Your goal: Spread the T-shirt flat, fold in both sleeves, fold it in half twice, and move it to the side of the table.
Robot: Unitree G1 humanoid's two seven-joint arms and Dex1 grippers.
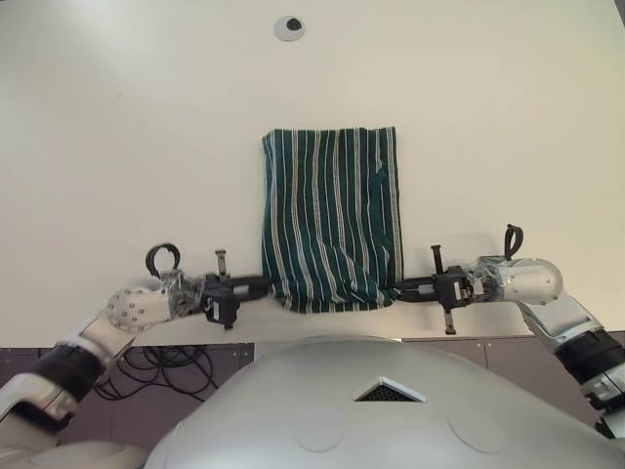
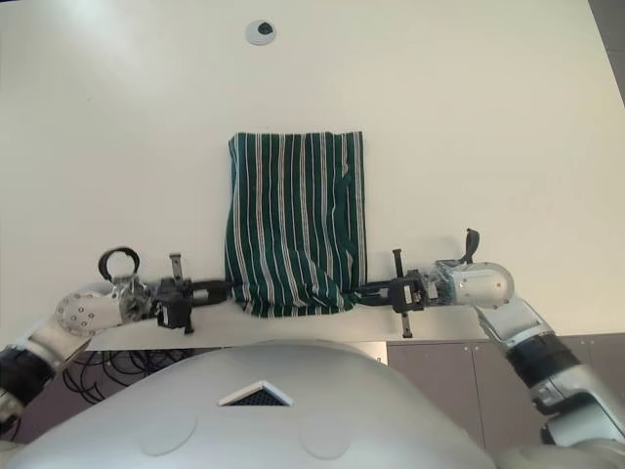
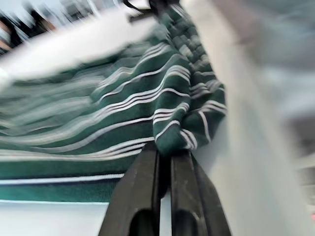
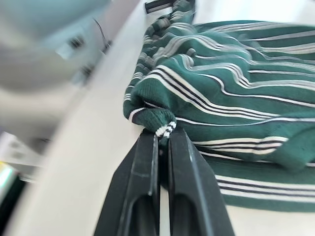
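Note:
A dark green T-shirt point(image 1: 332, 215) with white stripes lies on the white table point(image 1: 117, 147) as a narrow upright rectangle, sleeves folded in. Its near edge is bunched close to the table's front edge. My left gripper point(image 1: 264, 283) is shut on the T-shirt's near left corner point(image 3: 172, 140). My right gripper point(image 1: 398, 289) is shut on the near right corner point(image 4: 157, 123). Both arms lie low along the front edge, one on each side of the cloth.
A small round grey fitting point(image 1: 289, 27) is set in the table at the far middle. Wide bare tabletop lies left, right and beyond the T-shirt. The table's front edge point(image 1: 195, 342) runs just under both grippers, with cables point(image 1: 161, 366) below it.

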